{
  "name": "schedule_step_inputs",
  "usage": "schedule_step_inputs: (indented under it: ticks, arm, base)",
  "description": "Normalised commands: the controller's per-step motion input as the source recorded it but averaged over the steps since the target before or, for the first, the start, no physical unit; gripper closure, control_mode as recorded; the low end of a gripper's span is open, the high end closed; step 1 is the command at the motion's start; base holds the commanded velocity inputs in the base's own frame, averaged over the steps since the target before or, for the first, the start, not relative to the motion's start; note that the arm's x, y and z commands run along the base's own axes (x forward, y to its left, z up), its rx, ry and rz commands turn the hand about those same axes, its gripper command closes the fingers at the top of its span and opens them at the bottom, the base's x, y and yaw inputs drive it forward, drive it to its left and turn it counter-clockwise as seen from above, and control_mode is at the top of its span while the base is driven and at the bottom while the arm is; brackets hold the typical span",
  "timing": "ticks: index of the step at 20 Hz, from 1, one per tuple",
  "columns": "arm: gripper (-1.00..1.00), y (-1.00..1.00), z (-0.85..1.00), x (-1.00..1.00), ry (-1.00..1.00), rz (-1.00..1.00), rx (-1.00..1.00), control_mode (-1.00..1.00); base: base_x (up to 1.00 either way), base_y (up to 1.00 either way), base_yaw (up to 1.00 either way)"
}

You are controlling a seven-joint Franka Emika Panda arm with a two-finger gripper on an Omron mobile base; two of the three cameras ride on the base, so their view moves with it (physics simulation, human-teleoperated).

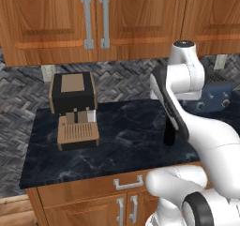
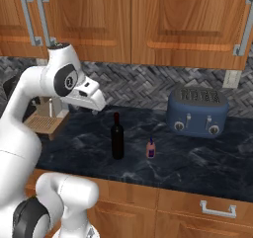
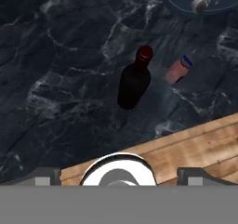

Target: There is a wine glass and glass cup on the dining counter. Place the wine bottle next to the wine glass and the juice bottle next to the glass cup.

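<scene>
Nearest: tall near-black wine bottle (image 2: 117, 137), small red-pink juice bottle (image 2: 151, 147) right, unmoved on marbled table (image 2: 197, 168). Pincer (image 3: 118, 177) wide open, empty. Nothing placed yet.

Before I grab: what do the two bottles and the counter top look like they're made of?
Wine bottle: near-black, smooth, probably dark glass, with a dark red cap. Juice bottle: pink-red, possibly plastic or glass; too small to tell. Counter top: black with pale veining, looks like polished marble.

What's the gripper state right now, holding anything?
Gripper: open, holding nothing, hovering above the wine bottle and juice bottle, which both stand on the counter.
</scene>
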Motion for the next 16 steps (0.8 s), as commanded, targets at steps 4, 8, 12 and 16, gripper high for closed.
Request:
schedule_step_inputs:
  ticks: [4, 8, 12, 16]
  arm:
    - [-1.0, 0.21, -0.21, -0.19, -0.1, -0.44, -0.07, -1.0]
    - [-1.0, 0.2, -0.2, -0.19, -0.2, -0.43, -0.04, -1.0]
    - [-1.0, 0.16, -0.2, -0.18, -0.2, -0.44, -0.11, -1.0]
    - [-1.0, 0.01, -0.19, -0.14, -0.23, -0.42, -0.15, -1.0]
  base:
    - [0.0, 0.0, 0.0]
    - [0.0, 0.0, 0.0]
    - [0.0, 0.0, 0.0]
    - [0.0, 0.0, 0.0]
